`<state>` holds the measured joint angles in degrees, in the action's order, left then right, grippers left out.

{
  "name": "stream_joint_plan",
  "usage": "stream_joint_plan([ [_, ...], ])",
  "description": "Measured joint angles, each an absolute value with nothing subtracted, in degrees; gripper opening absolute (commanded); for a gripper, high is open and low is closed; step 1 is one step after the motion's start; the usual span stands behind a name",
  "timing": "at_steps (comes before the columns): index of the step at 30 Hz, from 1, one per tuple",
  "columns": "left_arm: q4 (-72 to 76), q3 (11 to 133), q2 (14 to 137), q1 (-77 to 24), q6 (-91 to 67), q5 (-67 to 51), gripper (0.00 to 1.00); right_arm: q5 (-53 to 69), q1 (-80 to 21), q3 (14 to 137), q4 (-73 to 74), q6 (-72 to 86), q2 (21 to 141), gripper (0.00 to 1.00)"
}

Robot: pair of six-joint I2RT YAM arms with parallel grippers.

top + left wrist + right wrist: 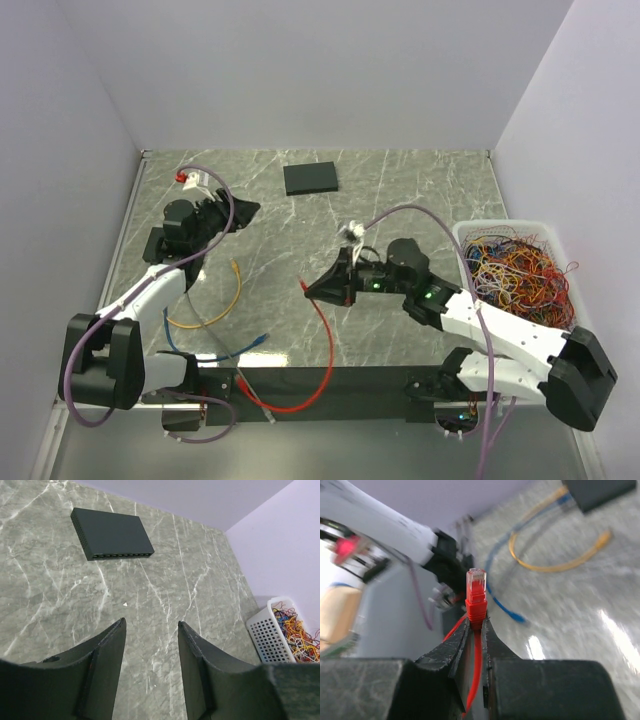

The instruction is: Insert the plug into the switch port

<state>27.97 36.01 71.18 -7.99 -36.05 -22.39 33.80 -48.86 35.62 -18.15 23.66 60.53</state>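
Note:
The black switch (311,178) lies flat at the back middle of the marble table; in the left wrist view (111,534) its row of ports faces the near side. My right gripper (318,288) is shut on the red plug (476,592), which sticks out past the fingertips with its clear tip forward. It is held above the table at mid-depth, pointing up and to the back. The red cable (325,350) trails down to the front edge. My left gripper (243,212) is open and empty, well left of the switch, its jaws apart (150,625).
A yellow cable (222,300) and a blue cable (235,350) lie at the front left; both show blurred in the right wrist view. A white basket (500,224) full of coloured wires stands at the right edge, also seen in the left wrist view (270,637).

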Motion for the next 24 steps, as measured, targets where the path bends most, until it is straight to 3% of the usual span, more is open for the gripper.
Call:
stream_joint_plan([
  [9, 28.0, 36.0, 71.0, -8.0, -36.0, -21.6, 0.52, 52.0, -34.7, 35.1, -35.1, 37.1, 58.3, 0.0],
  [17, 30.7, 34.0, 67.9, -8.9, -37.5, -23.4, 0.53, 58.2, -33.8, 35.1, -46.0, 44.6, 65.3, 0.0],
  [24, 39.9, 29.4, 65.1, -16.3, -40.4, -27.9, 0.52, 61.1, -33.8, 35.1, -61.4, 55.6, 75.0, 0.0],
])
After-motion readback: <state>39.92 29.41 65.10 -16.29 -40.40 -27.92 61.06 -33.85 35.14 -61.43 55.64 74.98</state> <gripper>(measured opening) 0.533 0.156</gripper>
